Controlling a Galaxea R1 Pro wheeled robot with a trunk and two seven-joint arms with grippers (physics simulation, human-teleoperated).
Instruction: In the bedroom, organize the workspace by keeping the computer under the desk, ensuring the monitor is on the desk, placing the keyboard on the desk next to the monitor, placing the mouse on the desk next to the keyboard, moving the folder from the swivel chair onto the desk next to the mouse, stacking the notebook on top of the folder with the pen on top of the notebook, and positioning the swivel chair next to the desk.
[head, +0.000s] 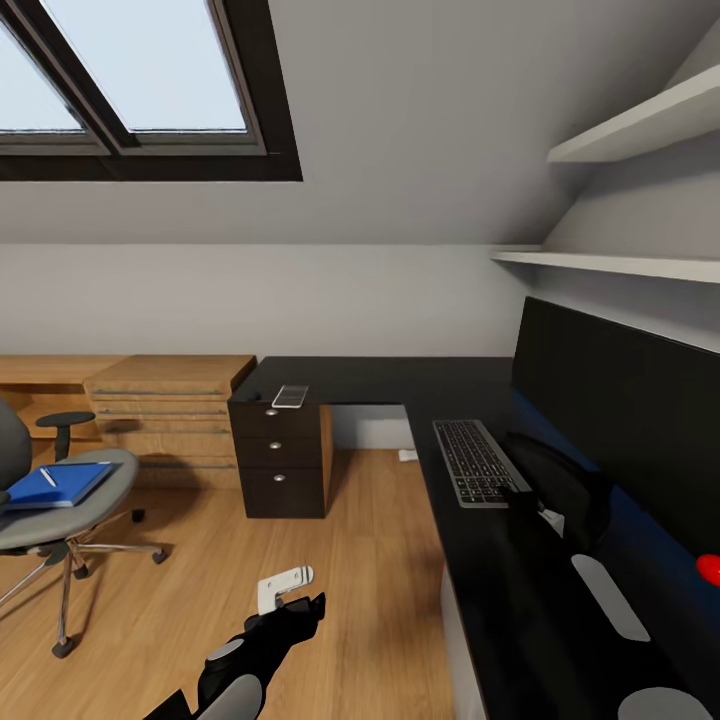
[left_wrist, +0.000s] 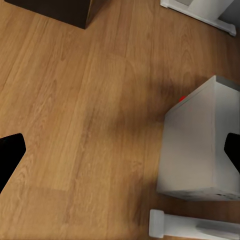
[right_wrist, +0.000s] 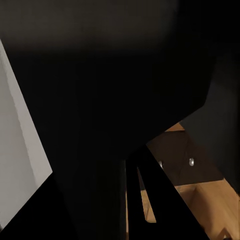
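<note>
The chair (head: 55, 500), cut off at the frame's edge, carried the folder (head: 58, 484) with notebook and pen. The left pincer (head: 285, 590) hung spread. The keyboard (head: 476, 461) lay on the tabletop (head: 390, 380); the right pincer was hidden, state unclear.

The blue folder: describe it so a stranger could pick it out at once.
Start at the grey swivel office chair standing on the wood floor, apart from the black L-shaped desk. The flat bright-blue rectangular folder lies on its seat. It carries a thin white pen.
</note>
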